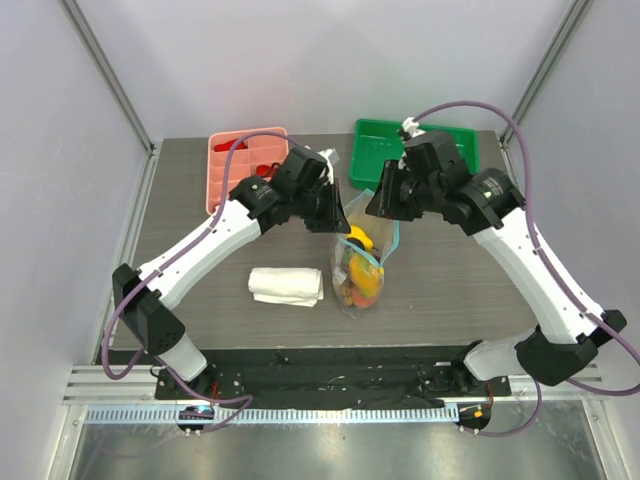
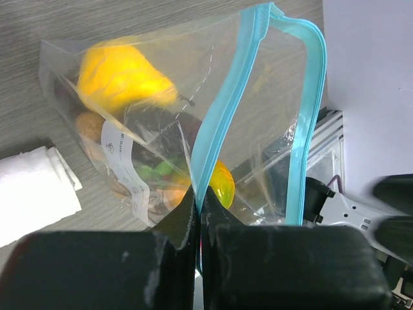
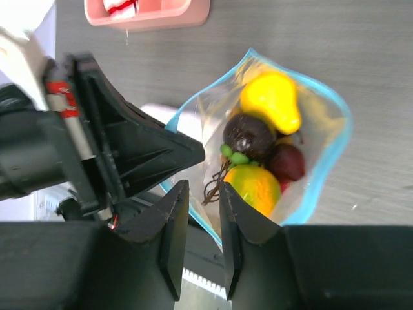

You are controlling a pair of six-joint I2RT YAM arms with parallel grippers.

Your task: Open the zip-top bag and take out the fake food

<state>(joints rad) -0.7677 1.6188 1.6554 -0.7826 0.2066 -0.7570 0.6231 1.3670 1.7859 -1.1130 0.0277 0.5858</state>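
So the left claw [image 2: 197, 203] is clenched tight on the light-blue zip strip [image 2: 219, 129] of the zip-top bag [image 2: 258, 97], pinching one lip of it. The right claw [image 3: 203, 190] is released, with its fingers parted. The bag's other lip is outside that gap, but I can't tell if it touches either finger. The mouth of the bag is gaping open. The fake food [image 3: 258, 142] is all inside the bag: a yellow pear-looking piece, dark round ones, an orange one and a green bit. The bag sits on the surface [image 1: 470, 290] just beside the folded white cloth [image 1: 287, 286], on the cloth's right in the overhead view.
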